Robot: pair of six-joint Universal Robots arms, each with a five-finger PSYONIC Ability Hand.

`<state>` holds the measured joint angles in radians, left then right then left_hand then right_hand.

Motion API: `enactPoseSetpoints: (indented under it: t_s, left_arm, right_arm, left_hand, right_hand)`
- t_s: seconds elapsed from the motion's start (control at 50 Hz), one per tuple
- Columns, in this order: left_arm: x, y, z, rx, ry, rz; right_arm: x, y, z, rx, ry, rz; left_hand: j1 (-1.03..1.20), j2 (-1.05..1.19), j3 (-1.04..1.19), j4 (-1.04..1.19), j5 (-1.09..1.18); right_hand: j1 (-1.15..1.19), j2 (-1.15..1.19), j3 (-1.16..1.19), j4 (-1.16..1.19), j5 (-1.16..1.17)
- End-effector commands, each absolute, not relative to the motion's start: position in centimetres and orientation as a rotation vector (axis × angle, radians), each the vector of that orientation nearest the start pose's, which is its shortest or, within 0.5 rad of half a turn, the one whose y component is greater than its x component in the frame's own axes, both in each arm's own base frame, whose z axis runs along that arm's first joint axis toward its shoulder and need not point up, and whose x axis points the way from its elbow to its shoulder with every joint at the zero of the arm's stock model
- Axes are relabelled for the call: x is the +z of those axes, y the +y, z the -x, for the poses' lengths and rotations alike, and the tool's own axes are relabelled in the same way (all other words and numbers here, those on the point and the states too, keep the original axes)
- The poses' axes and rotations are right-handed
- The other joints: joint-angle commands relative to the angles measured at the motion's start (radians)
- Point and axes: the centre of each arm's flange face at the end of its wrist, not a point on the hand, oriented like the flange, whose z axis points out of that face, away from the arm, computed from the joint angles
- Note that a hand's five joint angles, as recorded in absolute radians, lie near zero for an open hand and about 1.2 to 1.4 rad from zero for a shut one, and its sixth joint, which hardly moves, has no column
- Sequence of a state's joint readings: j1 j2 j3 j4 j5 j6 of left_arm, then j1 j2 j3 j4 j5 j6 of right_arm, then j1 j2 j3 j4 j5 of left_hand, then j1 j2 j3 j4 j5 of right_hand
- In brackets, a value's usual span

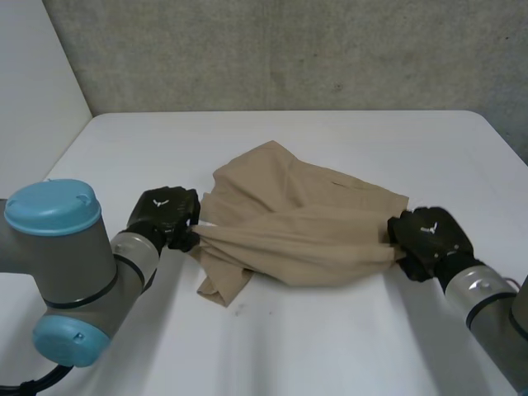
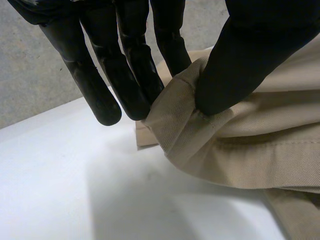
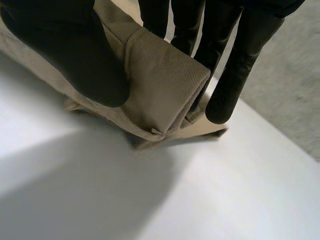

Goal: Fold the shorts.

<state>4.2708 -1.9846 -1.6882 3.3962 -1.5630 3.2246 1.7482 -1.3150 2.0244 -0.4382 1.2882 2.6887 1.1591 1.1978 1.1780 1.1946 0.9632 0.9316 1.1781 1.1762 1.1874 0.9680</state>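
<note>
So the left hand [image 1: 165, 216] is clamped on the shorts [image 1: 305, 223]. From its wrist view the thumb [image 2: 235, 65] is pressed down on a stitched hem and pinches it against the straight fingers [image 2: 135, 75] behind it, with that bit of cloth bunched up between them and held off the table [image 1: 330, 338]. The right hand [image 1: 431, 241] is doing pretty much the same thing on the opposite side: its thumb sits on top of a folded-over thick edge of the fabric, the fingers are behind it, and the cloth is squeezed in between. Both grips look firm to me, with neither hand slack. The shorts are tan and sit about mid-table. One edge is pulled into a fairly tight band running straight from one hand to the other, just above the tabletop. The rest of them lies rumpled on the table on the far side of that band, spreading out toward the grey wall [image 1: 289, 49], and a loose flap trails down onto the table on the near side, close to the left hand. The left arm [image 1: 58, 272] comes in from the near left corner and the right arm [image 1: 487, 301] from the near right. The hands themselves are well apart, one at each end of the shorts.
</note>
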Motion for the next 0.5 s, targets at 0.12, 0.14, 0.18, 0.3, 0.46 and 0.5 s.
enactPoseSetpoints:
  t_s: [0.12, 0.14, 0.18, 0.3, 0.46, 0.5]
  left_arm:
    - [28.9, -23.0, 25.5, -2.403, 2.318, -0.638]
    - [30.4, -22.6, 25.4, -2.461, 2.270, -0.623]
    - [33.6, -21.9, 24.9, -2.572, 2.166, -0.591]
    - [44.1, -18.1, 22.6, -2.837, 1.849, -0.451]
    - [48.6, -16.1, 21.4, -2.898, 1.753, -0.408]
    - [47.9, -16.7, 21.7, -2.867, 1.792, -0.422]
  right_arm:
    - [31.3, -24.5, -21.6, -2.360, 1.835, 0.936]
    - [32.0, -24.5, -21.7, -2.365, 1.827, 0.934]
    - [35.0, -24.2, -21.5, -2.410, 1.785, 0.918]
    - [42.7, -22.3, -20.8, -2.551, 1.661, 0.857]
    - [48.4, -20.0, -20.0, -2.650, 1.595, 0.793]
    - [47.4, -20.4, -20.2, -2.595, 1.653, 0.820]
  left_hand:
    - [0.237, 0.198, 0.218, 0.202, 0.259]
    - [0.237, 0.198, 0.218, 0.202, 0.259]
    - [0.237, 0.198, 0.218, 0.202, 0.259]
    - [0.237, 0.198, 0.218, 0.202, 0.259]
    - [0.237, 0.198, 0.218, 0.202, 0.259]
    - [0.237, 0.198, 0.218, 0.202, 0.259]
  right_hand:
    - [0.465, 0.218, 0.220, 0.209, 0.254]
    - [0.465, 0.218, 0.220, 0.209, 0.254]
    - [0.465, 0.218, 0.220, 0.209, 0.254]
    - [0.465, 0.218, 0.220, 0.209, 0.254]
    - [0.465, 0.218, 0.220, 0.209, 0.254]
    - [0.465, 0.218, 0.220, 0.209, 0.254]
